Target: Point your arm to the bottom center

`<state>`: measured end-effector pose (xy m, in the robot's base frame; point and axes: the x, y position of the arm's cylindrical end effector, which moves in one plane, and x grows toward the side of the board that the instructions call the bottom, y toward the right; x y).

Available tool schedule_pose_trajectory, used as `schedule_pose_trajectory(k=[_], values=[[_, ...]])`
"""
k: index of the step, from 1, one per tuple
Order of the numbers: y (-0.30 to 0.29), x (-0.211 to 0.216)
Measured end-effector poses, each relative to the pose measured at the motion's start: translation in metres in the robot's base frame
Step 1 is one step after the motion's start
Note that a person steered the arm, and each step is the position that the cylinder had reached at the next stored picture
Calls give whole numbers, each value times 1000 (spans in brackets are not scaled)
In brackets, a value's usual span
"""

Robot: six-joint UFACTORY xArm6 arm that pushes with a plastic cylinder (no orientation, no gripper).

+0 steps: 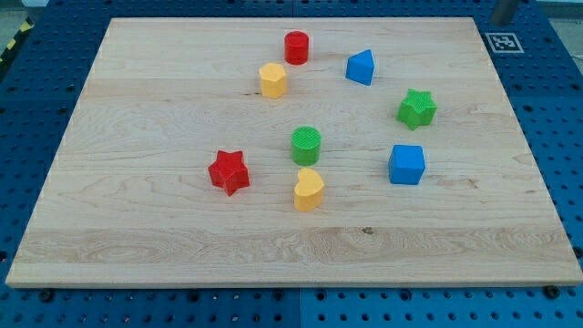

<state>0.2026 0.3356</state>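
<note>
Wooden board [164,246] on a blue pegboard [36,82], near edge to far. The bottom-centre strip holds no block. Nearest — yellow heart [309,189], with red star [229,172] at its 10 o'clock and green cylinder [306,145] at 12. Blue cube [406,165] lies at the heart's 3 o'clock; green star [417,108] beyond it. Farther: yellow hexagon [272,80], blue wedge [361,67], and farthest, red cylinder [296,47]. My tip shows at the top right — by the tag at the board's far right corner, beyond and to the right of the green star.
</note>
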Motion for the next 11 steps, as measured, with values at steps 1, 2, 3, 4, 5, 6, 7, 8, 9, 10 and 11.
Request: schedule_pose_trajectory(k=[1,2,3,4,5,6,7,8,9,10,11], values=[[0,0],[2,0],[2,-1],[2,-2],[2,-3],[1,-6],[2,48],[2,95],[2,111],[2,111],[2,114]])
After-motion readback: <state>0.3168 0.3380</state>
